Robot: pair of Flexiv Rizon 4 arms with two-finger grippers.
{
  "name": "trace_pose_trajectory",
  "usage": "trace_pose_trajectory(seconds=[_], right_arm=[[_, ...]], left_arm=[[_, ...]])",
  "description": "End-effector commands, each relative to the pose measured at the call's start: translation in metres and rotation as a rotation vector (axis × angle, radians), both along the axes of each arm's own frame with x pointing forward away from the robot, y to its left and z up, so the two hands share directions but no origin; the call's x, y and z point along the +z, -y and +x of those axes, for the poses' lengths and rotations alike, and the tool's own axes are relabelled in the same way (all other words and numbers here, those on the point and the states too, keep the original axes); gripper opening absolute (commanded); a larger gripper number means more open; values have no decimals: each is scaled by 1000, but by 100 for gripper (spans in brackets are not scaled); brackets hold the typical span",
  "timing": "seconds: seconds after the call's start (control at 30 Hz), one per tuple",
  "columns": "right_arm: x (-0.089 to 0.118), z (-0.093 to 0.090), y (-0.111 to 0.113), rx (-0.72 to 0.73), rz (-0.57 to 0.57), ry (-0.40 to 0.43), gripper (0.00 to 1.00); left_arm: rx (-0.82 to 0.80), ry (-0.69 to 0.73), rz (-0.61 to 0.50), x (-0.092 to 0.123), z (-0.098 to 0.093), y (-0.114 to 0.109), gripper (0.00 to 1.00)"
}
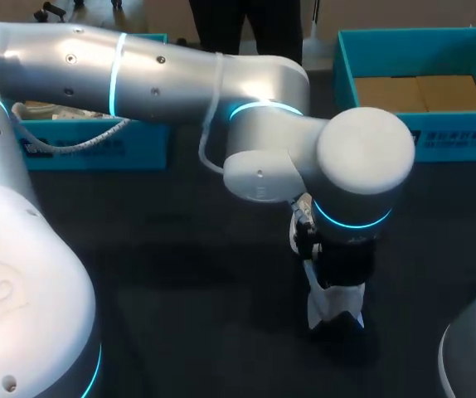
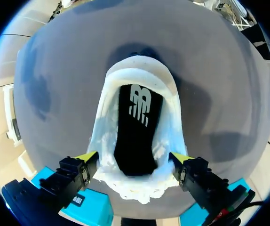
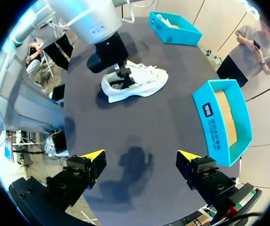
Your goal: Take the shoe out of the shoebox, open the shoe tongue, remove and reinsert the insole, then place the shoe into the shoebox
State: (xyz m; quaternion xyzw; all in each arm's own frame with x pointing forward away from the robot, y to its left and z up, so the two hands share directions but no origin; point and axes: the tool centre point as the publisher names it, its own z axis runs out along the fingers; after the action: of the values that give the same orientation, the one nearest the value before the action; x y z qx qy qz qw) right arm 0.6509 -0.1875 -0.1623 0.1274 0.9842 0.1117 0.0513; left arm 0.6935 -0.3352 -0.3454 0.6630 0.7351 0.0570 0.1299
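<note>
Shoe (image 3: 146, 80) is out of the box and sitting on its sole on the dark surface (image 1: 180, 274), around the middle and a touch to the right, so step one looks done. The left arm (image 1: 180, 75) comes in across the surface and hangs its left claw (image 2: 132, 159) straight over the shoe's mouth, fingers spread wide with one yellow tip off each side of the collar, gripping nothing. Looking down the throat, the black insole (image 2: 135, 141) lies flat inside. Whether that is before the pull or after the refit, these views cannot say, and the tongue's position is not clear either. My read: the insole work is the step in hand, and the return to the box is yet to come. The right claw (image 3: 140, 157) hovers over bare surface toward the near edge, well apart from the shoe, fingers parted and empty. Now for room. The shoebox (image 3: 208, 113) sits by the far right corner, open-topped, only its brown floor showing. A second teal box (image 3: 172, 33) with something white in it stands along the far edge to the left. Between shoe and shoebox there is open surface, so the carry looks unobstructed, though the box's upright walls will need clearing on the way in.
</note>
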Motion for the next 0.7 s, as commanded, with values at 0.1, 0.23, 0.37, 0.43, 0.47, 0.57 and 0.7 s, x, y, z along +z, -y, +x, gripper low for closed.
trace_pose_trajectory(seconds=[0.1, 0.23, 0.37, 0.43, 0.47, 0.57, 0.7], right_arm=[[0, 2, -1, 0, -2, -4, 100], [0, 2, -1, 0, -2, -4, 100], [0, 2, -1, 0, -2, -4, 100], [0, 2, -1, 0, -2, -4, 100], [0, 2, -1, 0, -2, -4, 100], [0, 2, -1, 0, -2, -4, 100], [0, 2, -1, 0, -2, -4, 100]], left_arm=[[-9, 0, -7, 8, 5, -7, 100], [12, 12, -6, 7, 14, -5, 100], [21, 23, -18, 13, 23, -1, 100], [20, 30, -24, 15, 25, 0, 100], [19, 34, -24, 16, 26, 1, 100], [11, 49, -26, 20, 29, 3, 100], [7, 62, -29, 27, 34, 4, 100]])
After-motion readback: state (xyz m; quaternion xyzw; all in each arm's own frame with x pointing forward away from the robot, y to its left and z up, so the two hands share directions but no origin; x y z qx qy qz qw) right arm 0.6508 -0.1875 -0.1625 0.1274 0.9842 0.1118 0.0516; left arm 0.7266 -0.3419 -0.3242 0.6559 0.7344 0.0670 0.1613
